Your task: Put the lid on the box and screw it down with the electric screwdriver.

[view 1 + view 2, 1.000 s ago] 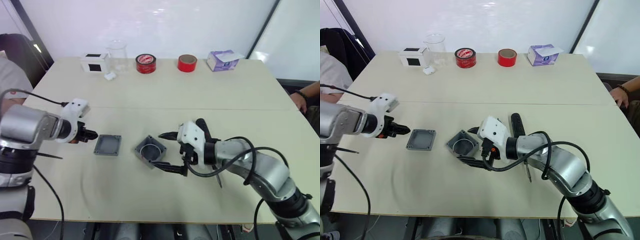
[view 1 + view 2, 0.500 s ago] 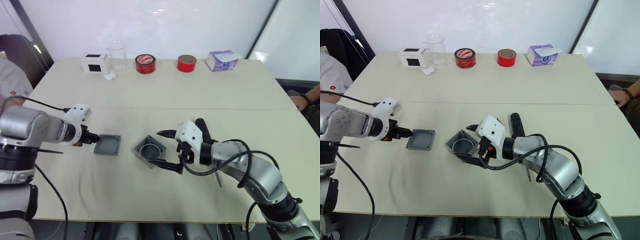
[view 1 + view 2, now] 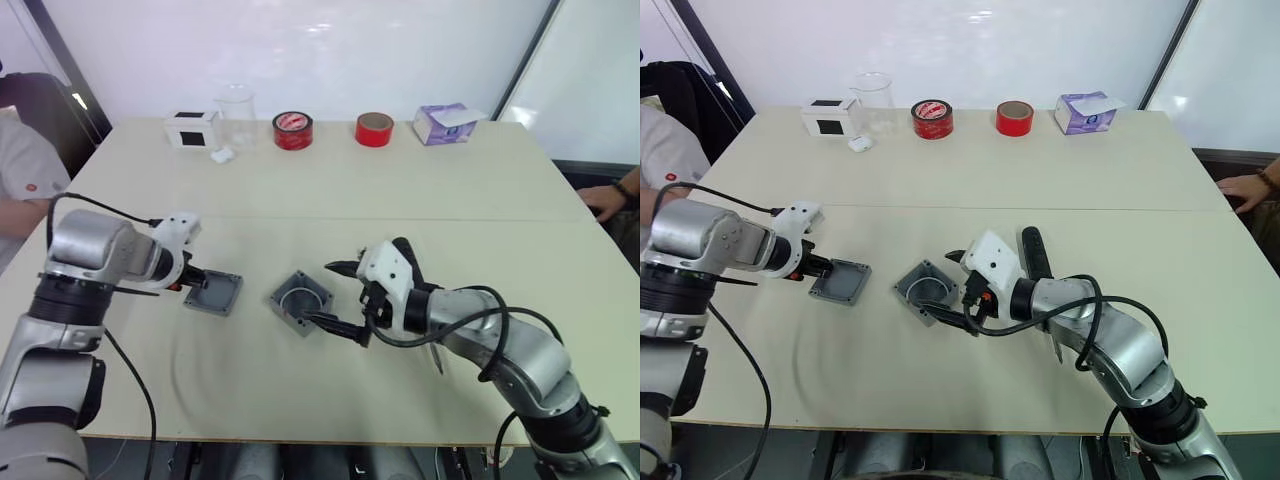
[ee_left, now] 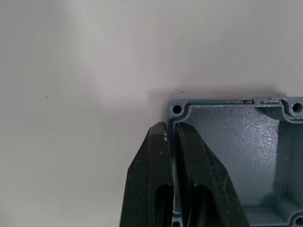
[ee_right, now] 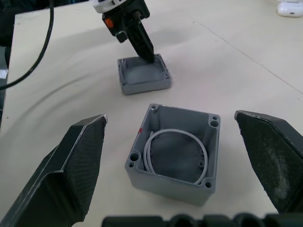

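Observation:
The lid (image 3: 215,293) lies inner side up on the table, left of centre. My left gripper (image 4: 170,128) is shut on its far-left rim, one finger inside the wall and one outside. The box (image 3: 301,301) stands open a short way to the right, with a white wire loop inside (image 5: 173,149). My right gripper (image 3: 316,292) is open, its two fingers (image 5: 73,172) apart on either side of the box without touching it. The electric screwdriver (image 3: 1031,249) lies on the table behind my right arm, partly hidden by it.
Along the far edge stand a white box with a black square (image 3: 190,128), a clear beaker (image 3: 234,108), two red tape rolls (image 3: 292,128) (image 3: 374,127) and a purple tissue box (image 3: 446,122). A person (image 3: 20,175) sits at the left; a hand (image 3: 610,195) rests at the right.
My left gripper has moved right to the lid and shut on its rim, and the lid has turned slightly. My right gripper has shifted slightly.

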Motion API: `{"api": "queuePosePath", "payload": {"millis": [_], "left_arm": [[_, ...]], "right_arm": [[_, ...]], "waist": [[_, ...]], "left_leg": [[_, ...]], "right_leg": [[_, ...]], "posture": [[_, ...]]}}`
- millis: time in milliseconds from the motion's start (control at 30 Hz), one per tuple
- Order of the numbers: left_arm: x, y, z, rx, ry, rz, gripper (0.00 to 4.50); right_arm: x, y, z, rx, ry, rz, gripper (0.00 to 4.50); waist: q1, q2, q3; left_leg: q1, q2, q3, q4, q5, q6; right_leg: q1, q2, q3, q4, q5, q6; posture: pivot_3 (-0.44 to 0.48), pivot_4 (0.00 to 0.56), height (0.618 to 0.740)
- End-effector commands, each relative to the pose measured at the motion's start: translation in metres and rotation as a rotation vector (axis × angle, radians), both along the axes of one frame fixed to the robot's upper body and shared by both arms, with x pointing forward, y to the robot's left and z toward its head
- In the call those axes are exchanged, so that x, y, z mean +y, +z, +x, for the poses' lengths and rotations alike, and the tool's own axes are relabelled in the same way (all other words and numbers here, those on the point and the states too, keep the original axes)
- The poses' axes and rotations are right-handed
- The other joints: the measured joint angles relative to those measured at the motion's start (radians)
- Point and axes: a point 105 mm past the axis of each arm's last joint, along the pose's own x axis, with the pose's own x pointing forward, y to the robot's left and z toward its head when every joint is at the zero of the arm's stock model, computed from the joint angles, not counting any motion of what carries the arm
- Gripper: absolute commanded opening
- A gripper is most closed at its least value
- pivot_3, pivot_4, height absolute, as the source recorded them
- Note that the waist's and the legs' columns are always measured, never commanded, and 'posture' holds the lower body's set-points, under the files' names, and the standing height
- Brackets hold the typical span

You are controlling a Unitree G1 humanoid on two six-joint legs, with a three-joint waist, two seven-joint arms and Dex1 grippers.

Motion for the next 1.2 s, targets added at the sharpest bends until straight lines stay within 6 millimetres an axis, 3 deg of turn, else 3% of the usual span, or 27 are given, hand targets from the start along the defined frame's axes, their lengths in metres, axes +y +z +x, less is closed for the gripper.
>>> {"api": "queuePosePath", "payload": {"millis": [33,133,300,400,533,633,800,1200], "left_arm": [[-0.007,-0.017,-0.005,0.039,0.013,-0.034,0.08],[-0.011,-0.005,0.006,-0.082,0.011,-0.078,0.08],[-0.033,0.046,0.021,-0.416,-0.214,-0.194,0.08],[-0.049,0.102,0.039,-0.804,-0.298,-0.286,0.08],[-0.078,0.138,0.050,-1.054,-0.265,-0.537,0.08],[-0.102,0.146,0.050,-1.141,-0.293,-0.605,0.08],[-0.130,0.145,0.057,-1.175,-0.352,-0.596,0.08],[-0.142,0.143,0.062,-1.177,-0.383,-0.601,0.08]], "right_arm": [[-0.010,0.023,0.004,-0.054,-0.042,0.042,4.50],[-0.016,0.033,0.009,-0.030,-0.060,0.083,4.50],[-0.018,0.055,0.013,0.038,-0.041,0.230,4.50],[-0.017,0.082,0.035,0.098,-0.046,0.370,4.50],[-0.026,0.099,0.079,0.173,-0.165,0.417,4.50],[-0.032,0.100,0.100,0.195,-0.244,0.390,4.50],[-0.040,0.104,0.109,0.185,-0.276,0.383,4.50],[-0.036,0.109,0.102,0.211,-0.280,0.440,4.50]], "waist": [[0.000,0.000,0.000],[0.003,0.001,0.000],[0.016,-0.002,0.001],[0.014,-0.002,0.002],[0.017,-0.002,0.002],[0.016,-0.002,0.001],[0.012,-0.002,0.001],[-0.009,-0.002,0.002]], "left_leg": [[0.001,0.000,0.000,0.000,0.000,0.000],[0.005,0.000,0.000,-0.001,0.000,0.000],[0.006,0.000,-0.001,-0.001,0.000,-0.001],[0.002,0.002,0.000,-0.001,0.001,-0.003],[-0.004,0.002,0.000,-0.001,0.004,-0.007],[-0.006,0.000,0.001,-0.001,0.004,-0.007],[-0.011,0.000,0.003,-0.002,0.004,-0.007],[-0.012,0.003,-0.001,-0.003,0.004,-0.007]], "right_leg": [[0.002,0.000,0.000,0.000,0.000,0.000],[0.005,-0.001,0.000,0.000,0.000,0.000],[0.006,0.000,0.000,0.000,-0.001,-0.003],[0.001,-0.001,0.000,0.000,-0.001,-0.004],[-0.004,-0.002,-0.001,-0.001,0.002,-0.003],[-0.004,-0.003,-0.001,-0.002,0.003,-0.003],[-0.009,-0.002,-0.002,-0.004,0.003,-0.002],[-0.010,0.001,-0.002,-0.004,0.003,-0.002]], "posture": [[0.000,0.150,0.740],[0.000,0.150,0.740],[0.000,0.150,0.740],[0.000,0.150,0.740],[0.000,0.150,0.740],[0.000,0.150,0.740],[0.000,0.150,0.740],[0.000,0.150,0.740]]}}
